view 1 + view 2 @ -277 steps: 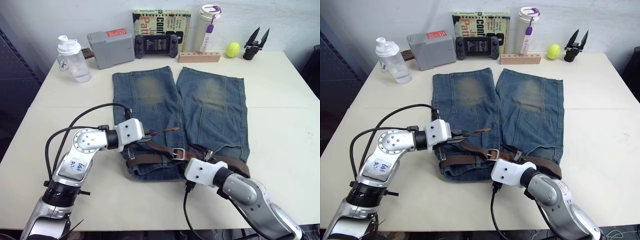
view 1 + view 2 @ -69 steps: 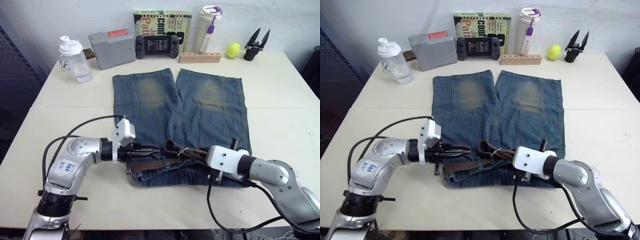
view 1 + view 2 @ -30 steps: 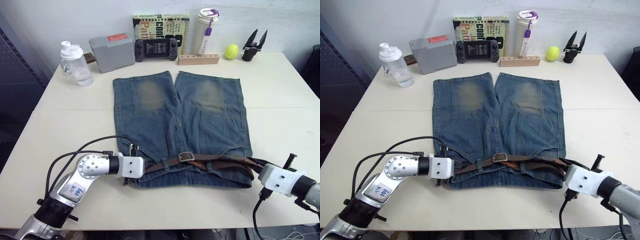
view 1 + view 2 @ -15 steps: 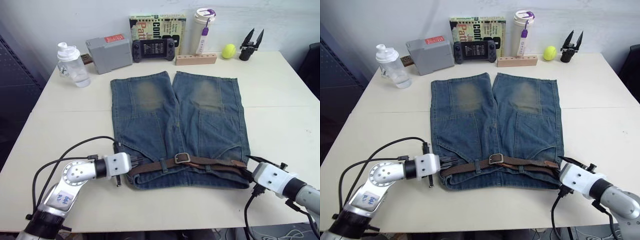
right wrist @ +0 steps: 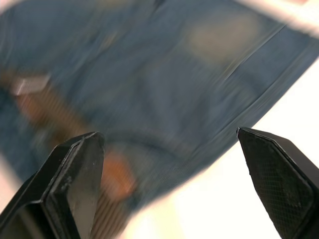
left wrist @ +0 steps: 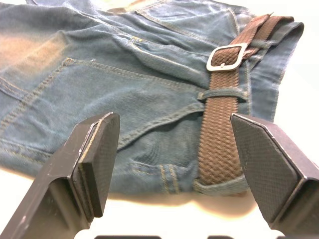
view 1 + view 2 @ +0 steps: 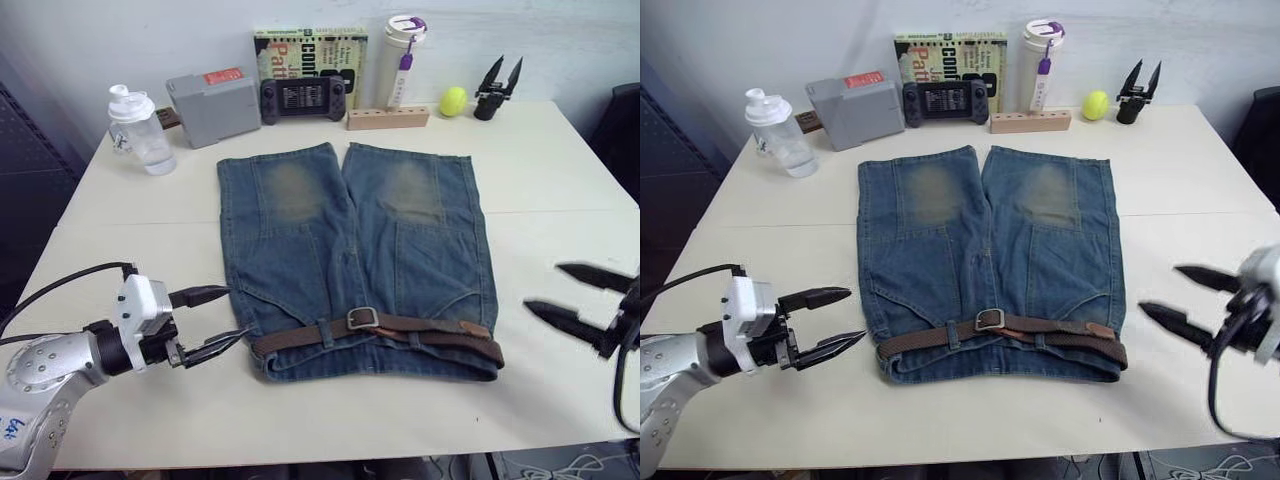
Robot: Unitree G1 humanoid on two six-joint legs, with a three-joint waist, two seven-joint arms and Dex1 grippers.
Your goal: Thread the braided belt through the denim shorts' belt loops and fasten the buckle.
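Braided belt (image 7: 375, 328) lies limp across the denim shorts (image 7: 350, 250), buckle (image 7: 361, 319) fastened.
Both tools, left (image 7: 208, 320) and right (image 7: 578, 294), spread and empty beside the shorts; pinch the floppy belt beside its stiff buckle.

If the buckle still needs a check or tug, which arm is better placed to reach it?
Probably the left. The left gripper, open, sits beside the waistband end of the denim shorts, facing along the braided belt toward the buckle. The right gripper is open, farther off.

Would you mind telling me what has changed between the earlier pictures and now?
Both grippers let go of the belt and drew back off the shorts: the left gripper to the left, the right gripper to the right, both open. The belt now lies flat along the waistband with the buckle fastened. The shorts stayed put.
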